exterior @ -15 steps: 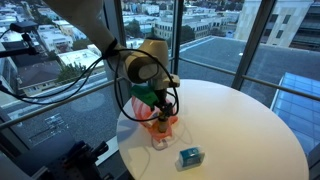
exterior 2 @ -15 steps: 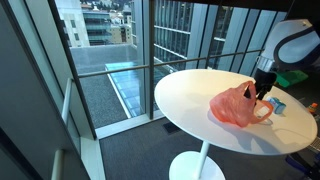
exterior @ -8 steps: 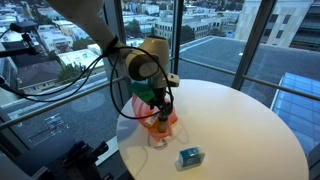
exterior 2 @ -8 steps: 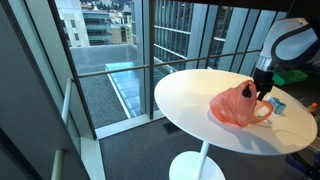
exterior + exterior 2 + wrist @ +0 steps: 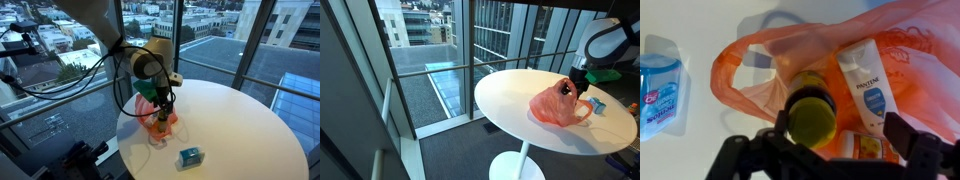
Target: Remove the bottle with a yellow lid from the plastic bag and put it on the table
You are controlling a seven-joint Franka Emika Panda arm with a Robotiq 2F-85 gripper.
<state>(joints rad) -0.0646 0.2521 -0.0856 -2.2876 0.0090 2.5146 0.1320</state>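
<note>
The dark bottle with a yellow lid [image 5: 812, 115] is standing lid-up in the crumpled orange plastic bag [image 5: 750, 80], between a blue packet [image 5: 660, 95] outside it and a white tube [image 5: 868, 90] crowding its right. I am holding my gripper [image 5: 832, 130] with jaws apart, straddling the lid to clamp it.

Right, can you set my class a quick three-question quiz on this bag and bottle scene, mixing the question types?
1. True or false: the bottle with the yellow lid already stands on the bare table.
2. What lies beside it in the orange bag? A) a white tube B) a spoon C) an apple
3. Fill in: the blue packet lies ___ the bag.
Key: 1 false; 2 A; 3 outside.
</note>
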